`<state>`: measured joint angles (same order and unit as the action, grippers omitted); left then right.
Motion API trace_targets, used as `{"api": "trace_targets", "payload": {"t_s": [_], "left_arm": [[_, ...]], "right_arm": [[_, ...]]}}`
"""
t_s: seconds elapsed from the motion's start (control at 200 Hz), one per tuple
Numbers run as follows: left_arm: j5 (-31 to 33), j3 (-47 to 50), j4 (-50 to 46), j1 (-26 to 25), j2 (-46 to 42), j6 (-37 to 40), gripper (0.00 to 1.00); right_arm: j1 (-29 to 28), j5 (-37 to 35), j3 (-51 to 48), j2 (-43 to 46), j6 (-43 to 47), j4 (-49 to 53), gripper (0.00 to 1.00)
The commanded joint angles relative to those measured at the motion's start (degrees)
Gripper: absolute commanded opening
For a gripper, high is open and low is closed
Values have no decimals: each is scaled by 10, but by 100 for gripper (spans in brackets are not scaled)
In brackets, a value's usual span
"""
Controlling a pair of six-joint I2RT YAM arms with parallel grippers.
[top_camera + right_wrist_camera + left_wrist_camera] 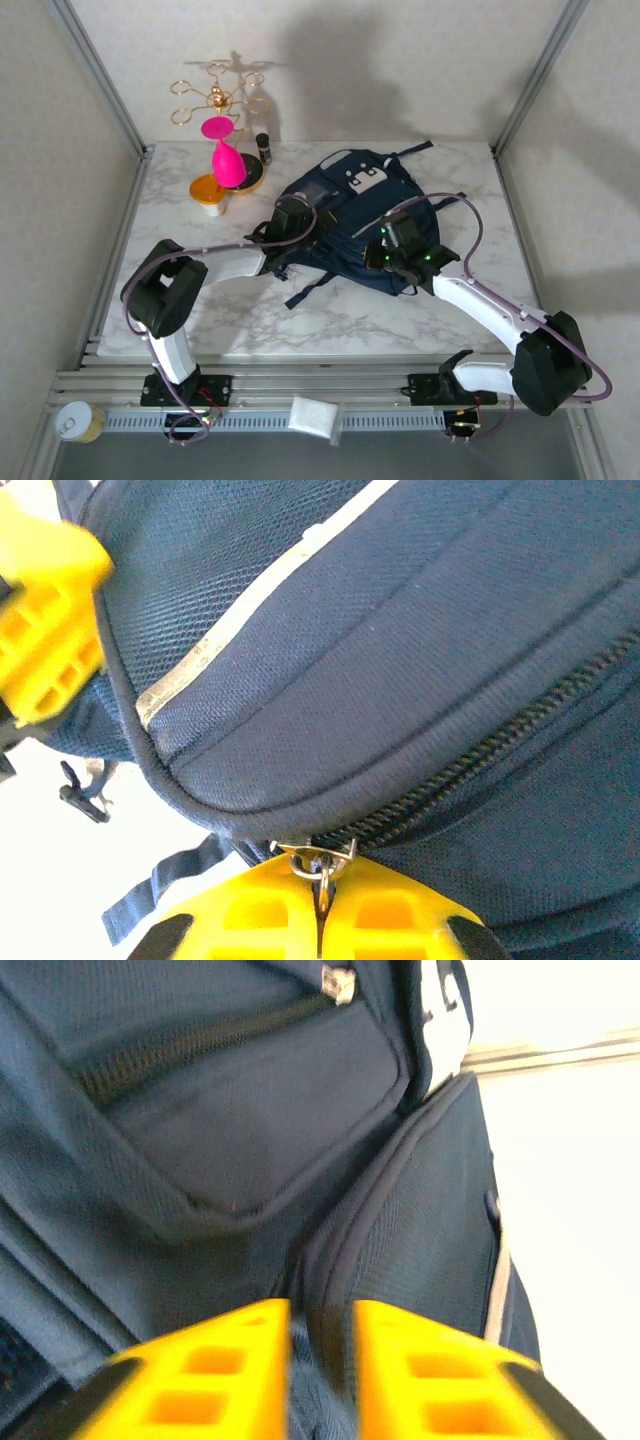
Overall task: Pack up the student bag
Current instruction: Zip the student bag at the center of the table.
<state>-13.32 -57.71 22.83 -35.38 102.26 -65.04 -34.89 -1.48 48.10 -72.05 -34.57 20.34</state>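
From above, the student bag [345,215] lies mid-table [350,322], with the left gripper [293,222] and right gripper [398,252] both on it. Left wrist: fingers [225,1360] slightly apart around a ridge of bag fabric. Right wrist: fingers [260,915] pressed together on the zipper pull [320,863], bag just above.

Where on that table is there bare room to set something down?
Bare marble: the strip between the student bag and the near edge of the table; the back right corner beside the bag; the left side in front of the orange-topped tub. Crowded: the back left, with gold rack, pink glass and dark bottle.
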Motion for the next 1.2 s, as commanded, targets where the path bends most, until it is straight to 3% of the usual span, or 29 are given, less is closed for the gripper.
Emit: {"api": "trace_targets", "payload": {"t_s": [0.0, 0.085, 0.175, 0.406, 0.546, 0.776, 0.881, 1.091, 1.197], "left_arm": [[19, 9, 6, -6, -41, -28, 41], [33, 39, 35, -36, -65, -83, 54], [51, 56, 61, -64, -65, -141, 59], [89, 54, 123, -94, 4, -249, 58], [137, 40, 141, -102, 42, -267, 47], [183, 34, 94, -92, 55, -230, 0], [189, 64, 101, -81, 33, -222, 0], [184, 61, 24, -46, -12, -148, 0], [168, 53, -20, -18, -22, -100, 0]], "right_arm": [[-10, 33, 19, -28, 36, -15, 0], [-9, 19, 22, -36, 34, -10, 0], [-9, 9, 16, -32, 36, -8, 0], [-8, 15, 7, -28, 40, -10, 0], [-7, 2, 14, -29, 45, 8, 0], [-4, -55, 51, -11, 60, 99, 0], [5, -59, 64, 1, 67, 133, 0], [9, -19, 90, -1, 98, 194, 0], [9, -40, 98, 1, 99, 221, 0]]}}
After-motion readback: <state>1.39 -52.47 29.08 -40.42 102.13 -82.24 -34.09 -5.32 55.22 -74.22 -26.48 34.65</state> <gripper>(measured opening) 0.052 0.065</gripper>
